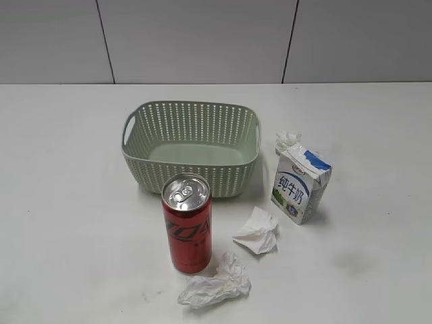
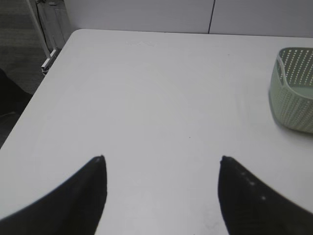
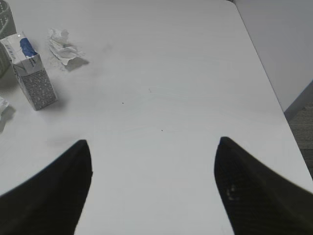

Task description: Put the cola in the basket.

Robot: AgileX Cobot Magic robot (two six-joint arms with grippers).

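Observation:
The cola [image 1: 188, 224], a slim red can with a silver top, stands upright on the white table just in front of the basket [image 1: 192, 146]. The pale green slotted basket is empty. Its left end also shows at the right edge of the left wrist view [image 2: 293, 90]. Neither gripper shows in the exterior view. My left gripper [image 2: 162, 158] is open and empty over bare table, left of the basket. My right gripper [image 3: 153, 142] is open and empty over bare table on the right side. The cola does not show in either wrist view.
A white-and-blue milk carton [image 1: 300, 184] stands right of the basket, also in the right wrist view [image 3: 32, 73]. Crumpled tissues lie behind the carton [image 1: 287, 140], right of the can [image 1: 258, 231] and in front of it [image 1: 216, 285]. The table's edges show in both wrist views.

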